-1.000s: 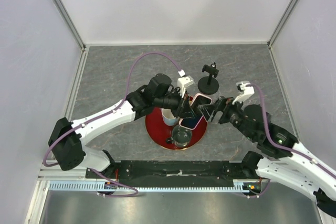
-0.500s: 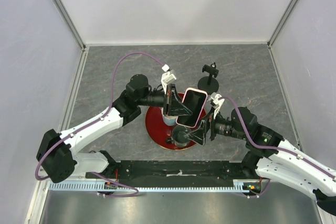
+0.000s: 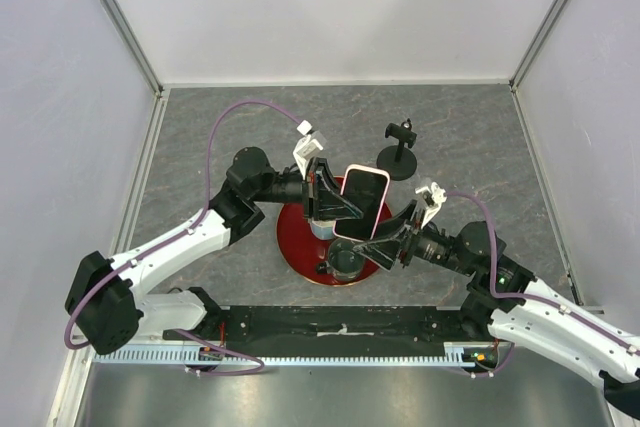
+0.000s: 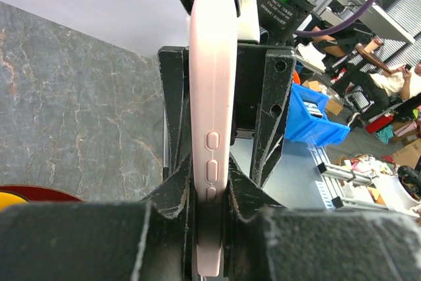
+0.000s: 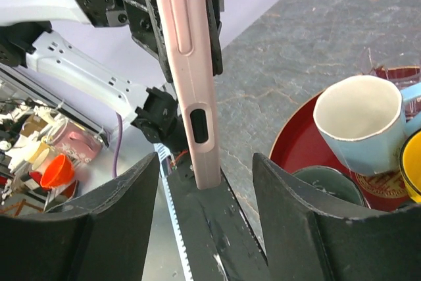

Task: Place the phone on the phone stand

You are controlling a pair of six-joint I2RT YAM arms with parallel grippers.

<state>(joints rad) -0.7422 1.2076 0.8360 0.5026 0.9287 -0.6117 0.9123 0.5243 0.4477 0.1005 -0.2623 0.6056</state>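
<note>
The phone point(image 3: 361, 202), black screen with a pale pink case, is held in the air above the red tray point(image 3: 296, 243). My left gripper point(image 3: 338, 209) is shut on its left long edge; the pink edge point(image 4: 212, 129) runs up between the jaws in the left wrist view. My right gripper point(image 3: 392, 243) is open, its jaws on either side of the phone's lower end point(image 5: 194, 83) without touching it. The phone stand point(image 3: 399, 151), black with a disc base and top clamp, stands on the table behind the phone, empty.
The red tray holds a white-and-blue cup point(image 5: 358, 126), a dark green cup point(image 3: 349, 259) and a yellow-lined cup point(image 5: 411, 159). The black rail point(image 3: 340, 324) runs along the near edge. Grey walls enclose the table on three sides.
The left gripper has lifted the phone higher and turned it a little. The right arm swung down and left, bringing its open jaws around the phone's lower end.
</note>
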